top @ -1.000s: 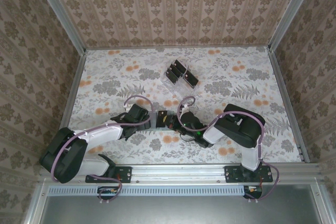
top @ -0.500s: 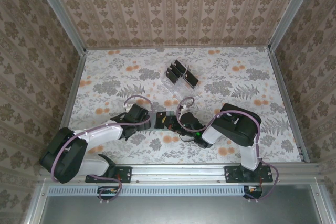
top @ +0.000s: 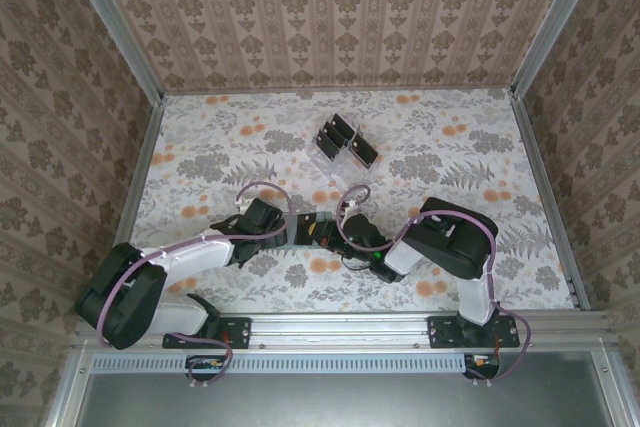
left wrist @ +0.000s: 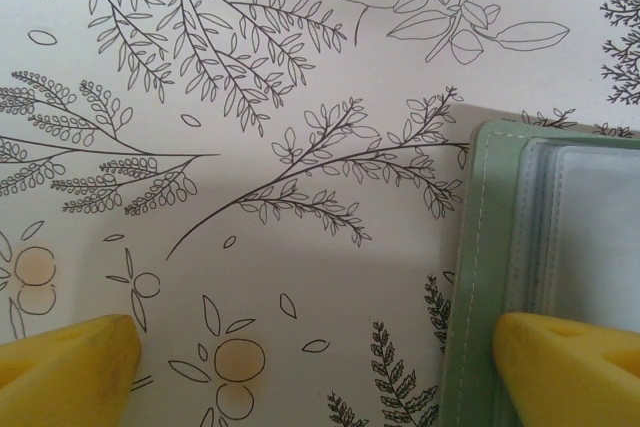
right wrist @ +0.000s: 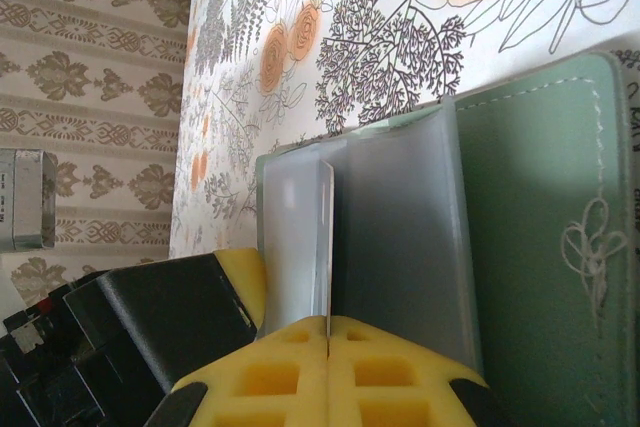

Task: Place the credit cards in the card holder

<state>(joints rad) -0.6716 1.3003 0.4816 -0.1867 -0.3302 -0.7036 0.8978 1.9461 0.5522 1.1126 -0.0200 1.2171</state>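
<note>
Right wrist: our right tool grips a card at the open holder; left tool released. Next, we slide it in.

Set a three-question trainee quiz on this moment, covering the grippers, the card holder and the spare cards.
1. True or false: the left gripper is open.
2. What does the shut right gripper pinch, at the clear pockets of the card holder?
3. The dark cards beyond both grippers stand in: A) the card holder; B) a clear rack; C) a flat pile.
Key: 1 true. 2 a thin sheet, seen edge-on. 3 B.
</note>
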